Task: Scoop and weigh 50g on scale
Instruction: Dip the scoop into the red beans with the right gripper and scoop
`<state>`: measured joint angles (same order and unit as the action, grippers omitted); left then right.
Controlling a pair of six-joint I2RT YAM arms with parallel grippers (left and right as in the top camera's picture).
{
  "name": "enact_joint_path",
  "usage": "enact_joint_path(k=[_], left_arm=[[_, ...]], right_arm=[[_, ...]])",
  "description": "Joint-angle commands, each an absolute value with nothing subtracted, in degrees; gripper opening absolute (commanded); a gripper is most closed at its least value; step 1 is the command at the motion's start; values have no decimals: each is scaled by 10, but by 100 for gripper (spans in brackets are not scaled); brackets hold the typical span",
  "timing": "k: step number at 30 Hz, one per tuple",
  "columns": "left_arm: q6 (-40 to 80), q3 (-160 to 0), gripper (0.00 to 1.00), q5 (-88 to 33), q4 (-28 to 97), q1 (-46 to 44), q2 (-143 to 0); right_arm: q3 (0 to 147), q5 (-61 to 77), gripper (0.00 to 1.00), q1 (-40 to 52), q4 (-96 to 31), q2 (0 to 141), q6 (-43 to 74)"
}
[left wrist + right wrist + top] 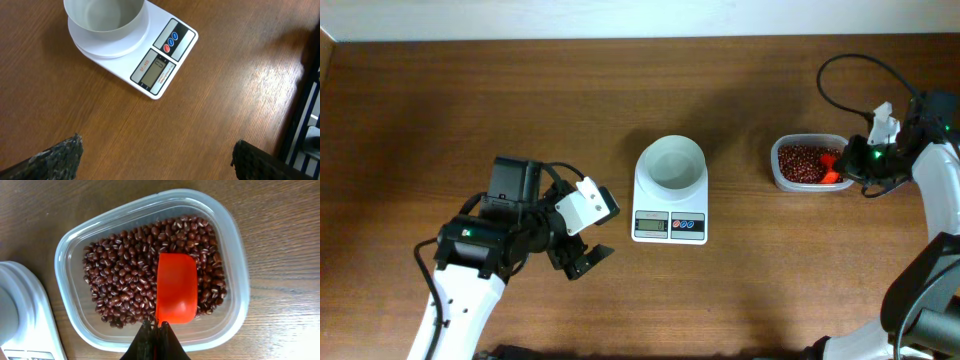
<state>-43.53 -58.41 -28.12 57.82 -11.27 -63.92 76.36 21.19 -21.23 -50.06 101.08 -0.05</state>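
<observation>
Scoop rests on the beans, our right gripper clenched on its handle to dig; left gripper released, parked clear of the scale.

A robotics lab set-up is suggested, not a home kitchen. A left arm and a right arm, both white, are mounted at a bare wood-grain bench, with a black cable looped alongside. A scale with a bowl on it and a clear tub of beans are laid out. A pale wall is seen behind.
</observation>
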Motion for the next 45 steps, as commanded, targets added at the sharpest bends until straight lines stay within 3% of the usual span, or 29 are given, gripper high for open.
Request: enact_joint_path(k=[1,12,22,45], left_arm=[[-443,-594,99,-291,578,-110,-638],[-443,-594,99,-291,578,-110,-638],[-443,-594,99,-291,578,-110,-638],[-443,-594,99,-291,578,-110,-638]], right_arm=[[754,229,4,-211,-492,1024,-7],[754,245,4,-211,-495,1096,-7],[756,459,4,-301,-517,1096,-43],[756,582,4,-381,-519,1096,-43]])
